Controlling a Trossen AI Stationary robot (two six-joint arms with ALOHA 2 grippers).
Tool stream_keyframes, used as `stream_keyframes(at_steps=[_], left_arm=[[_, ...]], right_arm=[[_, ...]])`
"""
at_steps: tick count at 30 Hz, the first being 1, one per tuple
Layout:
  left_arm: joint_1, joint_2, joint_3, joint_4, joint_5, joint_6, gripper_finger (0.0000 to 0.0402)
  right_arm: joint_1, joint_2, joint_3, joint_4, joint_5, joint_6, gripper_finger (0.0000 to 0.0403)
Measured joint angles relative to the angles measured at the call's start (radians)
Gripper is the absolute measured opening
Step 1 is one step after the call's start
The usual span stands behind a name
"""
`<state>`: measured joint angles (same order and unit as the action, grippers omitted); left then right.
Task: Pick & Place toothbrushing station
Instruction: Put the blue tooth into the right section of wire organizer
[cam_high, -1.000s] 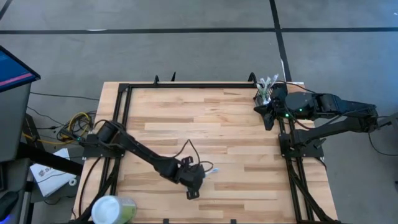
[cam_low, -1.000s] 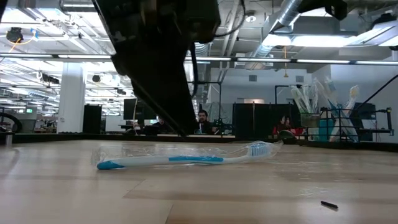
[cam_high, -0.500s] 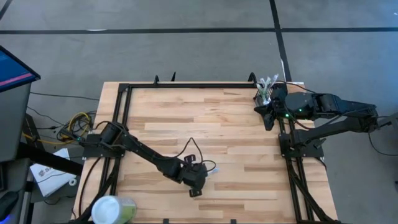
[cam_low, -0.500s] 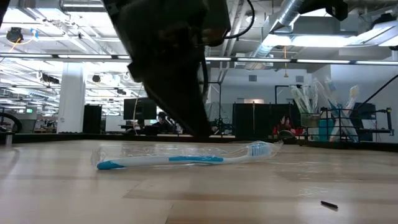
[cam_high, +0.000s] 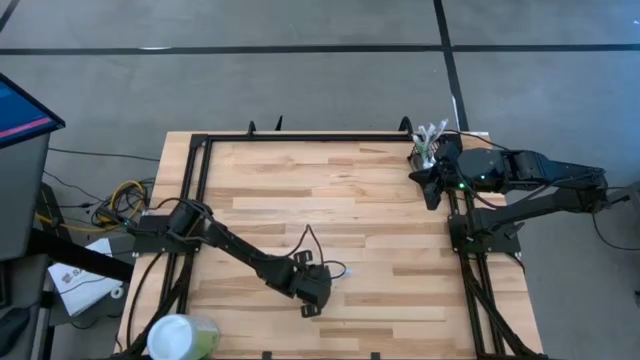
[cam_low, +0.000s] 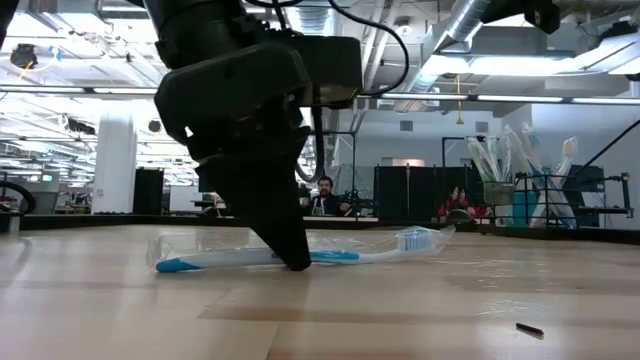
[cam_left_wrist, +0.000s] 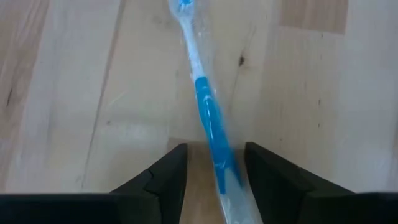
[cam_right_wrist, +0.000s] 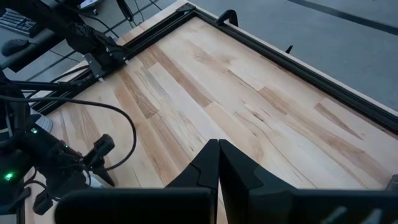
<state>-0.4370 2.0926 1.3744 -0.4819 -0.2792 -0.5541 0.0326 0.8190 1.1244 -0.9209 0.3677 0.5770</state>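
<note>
The toothbrushing station, a small black holder with several brushes standing in it, sits at the table's far right corner and also shows in the low view. A blue and white toothbrush in a clear wrapper lies flat on the table near its front middle. My left gripper is down at the table, open, with one finger on each side of the toothbrush's blue handle. My right gripper waits beside the station, shut and empty, as the right wrist view shows. My left gripper comes from above, pointing down, with its fingers across the toothbrush's handle, which lies flat on the table. I cannot tell whether a finger touches the wrapper.
A pale-green cup with a white lid lies at the near left corner. A small dark piece lies on the table near the front right. A black frame rail runs along the table's edges. Bare wood lies between the two arms.
My left gripper has come down onto the table over the toothbrush, so that its fingers now stand on either side of the handle. The toothbrush has stayed where it was.
</note>
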Motion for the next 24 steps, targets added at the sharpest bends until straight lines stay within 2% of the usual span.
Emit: stream_keyframes(at_steps=[5, 11, 16, 24], left_arm=[[0.000, 0.008, 0.000, -0.013, 0.009, 0.030, 0.0120], [0.014, 0.008, 0.000, -0.023, 0.056, 0.030, 0.0023], [0.026, -0.007, -0.003, -0.023, 0.060, -0.028, 0.0018], [0.060, -0.059, -0.009, -0.023, 0.019, -0.033, 0.0005]], right_arm=[[0.000, 0.000, 0.000, -0.002, 0.000, 0.000, 0.0001], [0.000, 0.000, 0.000, -0.002, 0.000, 0.000, 0.0001], [0.000, 0.000, 0.000, -0.002, 0.000, 0.000, 0.0001], [0.000, 0.000, 0.000, -0.002, 0.001, 0.000, 0.0001]])
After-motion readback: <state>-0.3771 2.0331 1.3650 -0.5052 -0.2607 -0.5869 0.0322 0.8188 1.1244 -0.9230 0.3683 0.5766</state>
